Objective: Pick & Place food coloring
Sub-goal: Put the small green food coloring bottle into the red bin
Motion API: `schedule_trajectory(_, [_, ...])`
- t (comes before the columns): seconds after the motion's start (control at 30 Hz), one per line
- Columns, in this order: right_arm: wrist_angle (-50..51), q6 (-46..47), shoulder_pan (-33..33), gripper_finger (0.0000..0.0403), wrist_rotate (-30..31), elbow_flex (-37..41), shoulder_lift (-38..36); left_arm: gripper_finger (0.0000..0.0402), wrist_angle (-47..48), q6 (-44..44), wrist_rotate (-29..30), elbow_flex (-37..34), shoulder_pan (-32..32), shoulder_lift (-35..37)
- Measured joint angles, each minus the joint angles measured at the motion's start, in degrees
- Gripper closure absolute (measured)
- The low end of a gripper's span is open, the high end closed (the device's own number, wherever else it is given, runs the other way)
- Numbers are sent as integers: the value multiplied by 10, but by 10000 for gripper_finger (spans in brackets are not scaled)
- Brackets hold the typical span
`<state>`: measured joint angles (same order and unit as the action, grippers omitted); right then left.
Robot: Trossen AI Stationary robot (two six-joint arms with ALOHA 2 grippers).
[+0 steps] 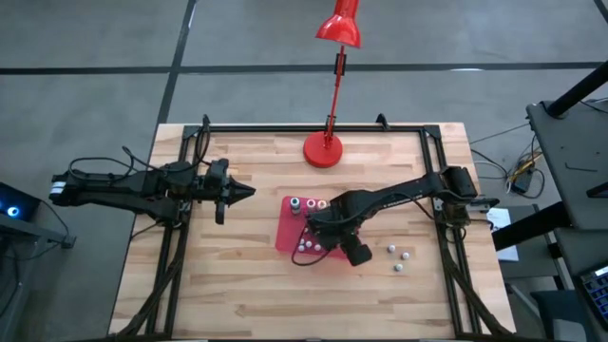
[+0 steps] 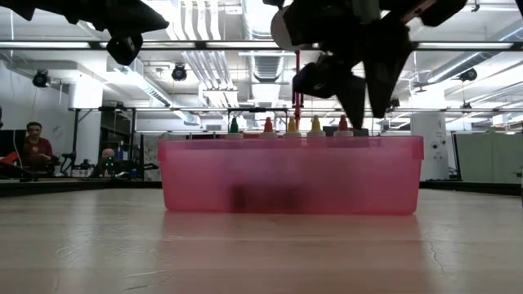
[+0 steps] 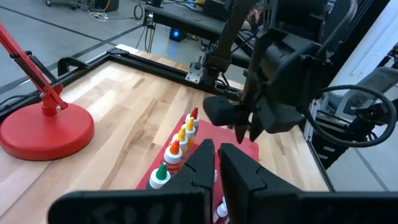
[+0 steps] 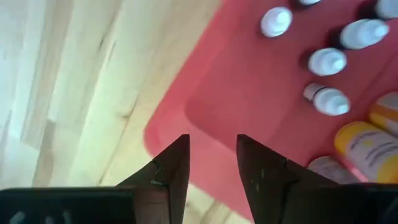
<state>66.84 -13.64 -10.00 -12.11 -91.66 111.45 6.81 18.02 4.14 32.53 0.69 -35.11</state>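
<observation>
The low view alone shows five coloured caps (image 2: 292, 125) above the red tray (image 2: 292, 175), while the right wrist view shows the right end effector (image 4: 211, 163) open and empty over the tray's corner.

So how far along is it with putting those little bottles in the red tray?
Looks well underway: a row of food coloring bottles stands inside the red tray. The right gripper hangs open and empty over the tray; the left gripper waits shut. Three small white pieces remain on the table beside the tray.

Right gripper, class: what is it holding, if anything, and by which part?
Nothing. The right gripper hangs open and empty above the edge of the red tray.
</observation>
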Motion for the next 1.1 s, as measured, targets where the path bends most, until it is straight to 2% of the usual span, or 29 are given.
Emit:
schedule_trajectory(0.33, [14, 74, -29, 300, 21, 5, -53, 402, 1, 0, 0, 0, 0, 0])
schedule_trajectory(0.47, [1, 114, -41, 307, 22, 31, -82, 402, 0, 0, 0, 0, 0, 0])
schedule_trajectory(0.8, [-38, 198, -60, 314, 20, 195, -179, 402, 1, -2, 0, 0, 0, 0])
schedule_trajectory(1.1, [-125, 319, -59, 313, 31, 361, -323, 402, 1, -3, 0, 0, 0, 0])
